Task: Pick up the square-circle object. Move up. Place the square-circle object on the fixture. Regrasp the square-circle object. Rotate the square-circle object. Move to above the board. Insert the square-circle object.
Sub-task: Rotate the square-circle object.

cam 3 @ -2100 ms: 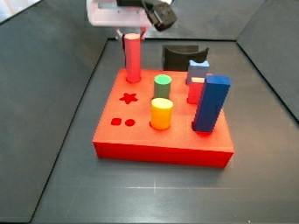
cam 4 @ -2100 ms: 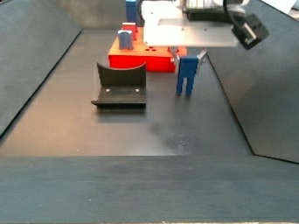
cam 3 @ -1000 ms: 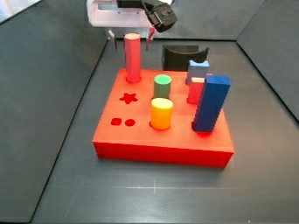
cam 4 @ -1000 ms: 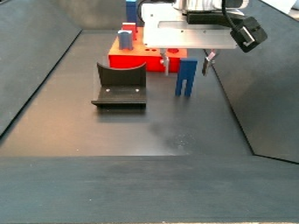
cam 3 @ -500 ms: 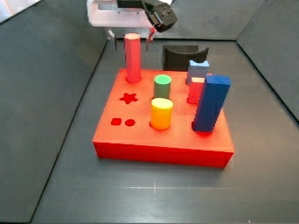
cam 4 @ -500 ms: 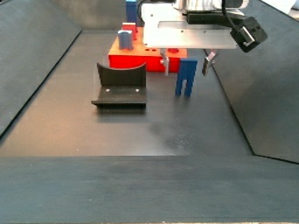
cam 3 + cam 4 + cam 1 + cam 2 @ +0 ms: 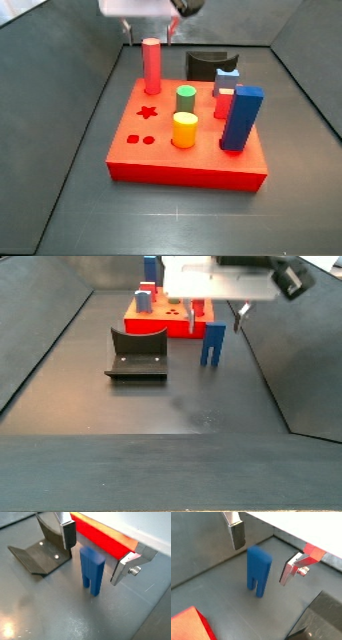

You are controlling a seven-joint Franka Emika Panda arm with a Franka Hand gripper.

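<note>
You had the tool (image 7: 263,556) raised above the small dark-blue plastic square-circle object (image 7: 258,571), its flat silver fingers (image 7: 237,535) spread wide and pinching nothing. In both wrist views the blue peg stood upright on the dark grey floor (image 7: 218,587) between the two fingers and below them, touching neither; a slot ran up from its lower end.

In a wrist view the black L-shaped fixture (image 7: 41,551) stood near the peg (image 7: 92,569), apart from it, and the edge of the large flat red board (image 7: 100,536) ran beyond both.

In a side view the peg (image 7: 213,343) stood just right of centre in the upper half of the frame, near the board's corner (image 7: 151,320), with the fixture (image 7: 138,351) to its left and the tool (image 7: 215,309) at the upper right, above the peg.

In a side view the board (image 7: 187,140) filled the middle of the frame, carrying a tall red cylinder (image 7: 152,66), a green peg (image 7: 186,100), a yellow peg (image 7: 185,130) and a tall blue square prism (image 7: 242,118). The fixture (image 7: 207,64) showed behind it, and the arm's white head (image 7: 139,10) sat at the top edge.
</note>
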